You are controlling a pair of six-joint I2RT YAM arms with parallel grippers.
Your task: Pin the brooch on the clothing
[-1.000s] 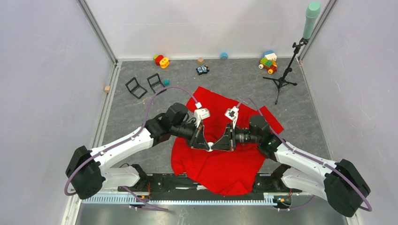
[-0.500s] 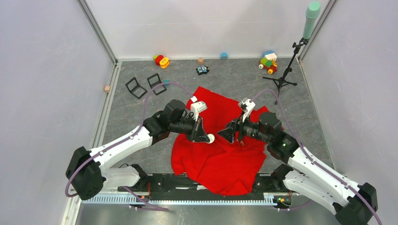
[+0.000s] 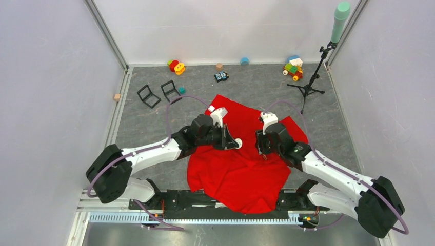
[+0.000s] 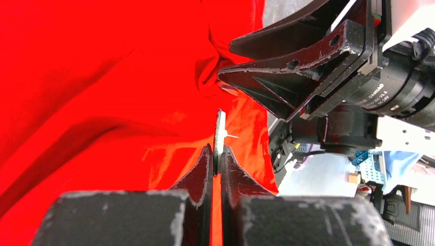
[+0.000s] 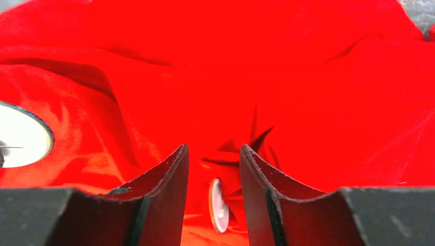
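The red T-shirt (image 3: pixel 241 174) lies crumpled on the grey floor between both arms. My left gripper (image 3: pixel 233 142) is shut on the brooch (image 3: pixel 238 144), a thin white disc. In the left wrist view the brooch (image 4: pixel 219 134) stands edge-on in my gripper (image 4: pixel 217 151), with a pin pointing right, just above the shirt (image 4: pixel 102 92). My right gripper (image 3: pixel 260 148) faces it, open. In the right wrist view its fingers (image 5: pixel 213 154) straddle a small round piece (image 5: pixel 219 205) on the shirt folds (image 5: pixel 308 102) without touching it. The brooch (image 5: pixel 20 141) shows at the left.
Along the back wall are a red and yellow toy (image 3: pixel 177 66), a toy car (image 3: pixel 221 76) and coloured blocks (image 3: pixel 293 67). A tripod with a green-topped pole (image 3: pixel 308 87) stands at the back right. Two black frames (image 3: pixel 158 93) lie at the back left.
The grippers met at the brooch, then the right one let go and drew back. The left gripper carried the brooch toward the back wall and slightly right. The right gripper now points down at the shirt.
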